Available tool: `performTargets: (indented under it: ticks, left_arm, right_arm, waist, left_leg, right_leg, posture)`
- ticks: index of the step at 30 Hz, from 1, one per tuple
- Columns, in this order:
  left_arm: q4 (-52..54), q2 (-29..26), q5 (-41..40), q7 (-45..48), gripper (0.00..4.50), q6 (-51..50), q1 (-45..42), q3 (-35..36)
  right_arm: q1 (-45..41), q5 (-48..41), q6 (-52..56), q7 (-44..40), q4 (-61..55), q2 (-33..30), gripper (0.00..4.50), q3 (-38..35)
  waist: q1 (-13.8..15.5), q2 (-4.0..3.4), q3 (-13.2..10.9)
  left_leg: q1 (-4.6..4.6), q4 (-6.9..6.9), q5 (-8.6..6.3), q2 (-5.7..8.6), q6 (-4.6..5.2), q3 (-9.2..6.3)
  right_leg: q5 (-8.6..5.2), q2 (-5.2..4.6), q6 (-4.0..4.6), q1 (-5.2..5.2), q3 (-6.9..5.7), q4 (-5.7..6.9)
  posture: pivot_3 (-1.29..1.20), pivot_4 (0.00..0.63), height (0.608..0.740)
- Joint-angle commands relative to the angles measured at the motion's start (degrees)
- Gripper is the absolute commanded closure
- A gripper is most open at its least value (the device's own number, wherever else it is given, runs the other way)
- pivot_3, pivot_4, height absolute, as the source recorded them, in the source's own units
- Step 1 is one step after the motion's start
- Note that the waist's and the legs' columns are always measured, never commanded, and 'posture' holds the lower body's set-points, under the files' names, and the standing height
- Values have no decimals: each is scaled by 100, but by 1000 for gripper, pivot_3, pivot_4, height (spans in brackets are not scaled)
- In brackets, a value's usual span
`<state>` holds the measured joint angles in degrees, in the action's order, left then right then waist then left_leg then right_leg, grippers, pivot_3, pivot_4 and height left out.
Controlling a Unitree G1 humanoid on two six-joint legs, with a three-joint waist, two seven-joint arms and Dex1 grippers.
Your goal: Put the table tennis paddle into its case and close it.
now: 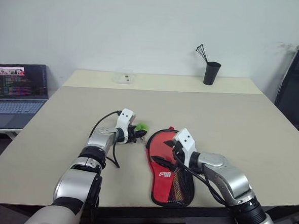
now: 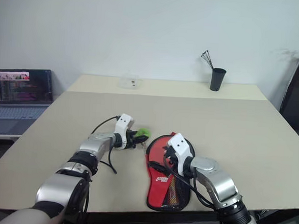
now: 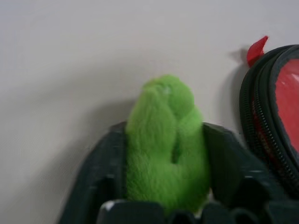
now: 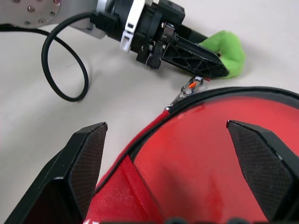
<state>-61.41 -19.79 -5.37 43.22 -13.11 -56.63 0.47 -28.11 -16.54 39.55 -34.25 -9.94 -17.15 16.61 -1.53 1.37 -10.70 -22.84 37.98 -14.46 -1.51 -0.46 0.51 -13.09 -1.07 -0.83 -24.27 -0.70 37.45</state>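
Left jaws (image 3: 168,205) clamp green tag (image 3: 166,140); right jaws (image 4: 173,154) wide.

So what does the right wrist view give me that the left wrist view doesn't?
Right wrist view: the left gripper from the side, closed on the green tag, the metal zipper pull linking it to the case rim, and the right gripper open above the red face.
Left wrist view: the tag's fuzzy pile between the fingers, and a small red tab.
Both: the case, its zipper and the table.
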Motion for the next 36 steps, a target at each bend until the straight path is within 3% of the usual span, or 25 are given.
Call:
performTargets:
  ticks: [1,3,5,11,17,26,36]
  left_arm:
    - [2,58,57,-17,3381,33,64,8]
    - [58,69,61,-24,4081,42,88,7]
    - [124,85,56,-28,4368,41,99,11]
    - [331,132,104,-15,4368,93,75,-50]
    - [133,185,498,-171,4368,545,-253,-314]
    - [-1266,624,1546,-1347,4368,1825,-1378,-897]
    - [-1677,1207,2650,-2215,4368,2294,-1943,-1529]
  right_arm:
    - [-163,22,-122,99,11,131,0,-184]
    - [-223,89,-209,123,185,206,0,-142]
    - [-272,271,-297,159,503,244,0,-19]
    - [-282,739,-352,159,1258,183,0,208]
    - [6,906,-271,23,1285,-42,0,253]
    - [265,895,-57,0,1079,-23,0,256]
    - [963,990,325,107,404,-129,0,397]
  waist:
    - [0,0,0]
    - [-1,0,0]
    - [-1,0,0]
    - [1,2,2]
    - [17,11,7]
    - [34,30,19]
    - [21,34,22]
  left_leg:
    - [0,0,0,0,0,-1]
    - [2,2,0,0,0,0]
    - [4,4,0,0,0,0]
    - [4,5,1,0,-1,7]
    - [7,6,0,0,-1,6]
    - [12,8,0,8,-1,12]
    - [12,5,0,15,-1,15]
  right_leg:
    - [0,-1,0,0,0,1]
    - [0,-1,0,0,1,6]
    - [0,-1,0,0,0,12]
    - [0,-2,1,-2,3,18]
    - [-1,-4,0,2,1,20]
    - [-1,-3,-1,10,-1,18]
    - [-2,-2,-3,10,-2,13]
  posture:
    - [0,150,740]
    - [0,150,740]
    - [0,150,740]
    - [0,150,740]
    - [0,150,740]
    - [0,150,740]
    - [0,150,740]
